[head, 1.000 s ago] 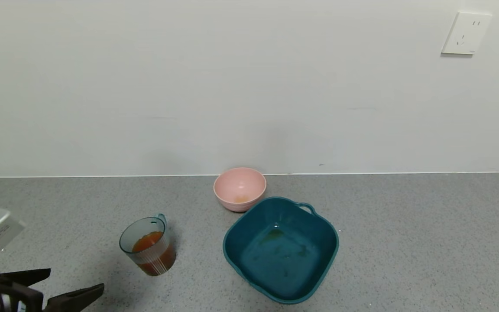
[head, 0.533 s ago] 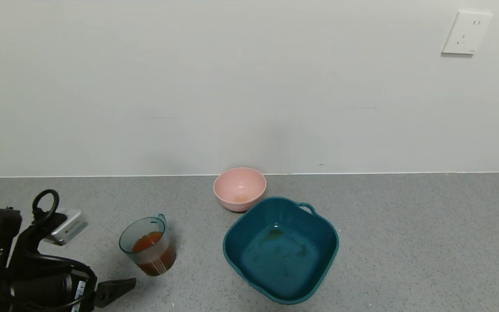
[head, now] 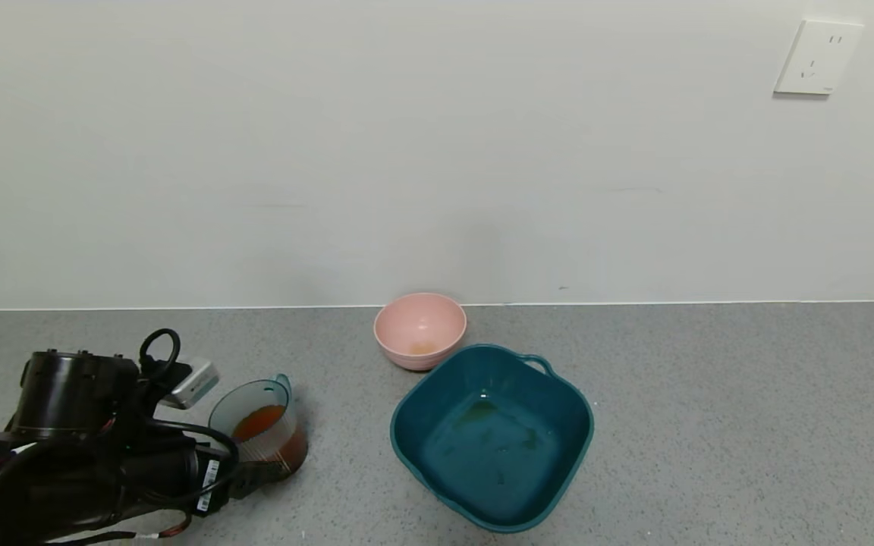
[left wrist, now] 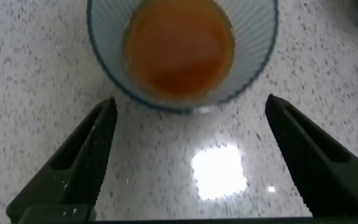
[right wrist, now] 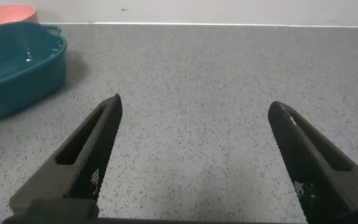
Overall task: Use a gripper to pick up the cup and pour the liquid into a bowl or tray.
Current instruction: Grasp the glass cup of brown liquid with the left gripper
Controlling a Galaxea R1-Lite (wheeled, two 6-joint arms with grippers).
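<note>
Cup [left wrist: 182, 53] upright on counter, left gripper [left wrist: 191, 155] spread wide just short of it

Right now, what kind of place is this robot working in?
Probably a kitchen-style counter, perhaps a test setup: a grey speckled countertop against a plain white wall with a wall socket, holding a ribbed cup of orange-brown liquid, a pink bowl and a teal basin.

A plain off-white wall [head: 437, 152] fills the upper half of the head view, bare but for a white power socket [head: 817, 58] high on the right. Below it a thin pale seam meets a grey speckled countertop [head: 748, 425], which runs wide across. A bright light glare [left wrist: 219, 169] shines off its surface.
</note>
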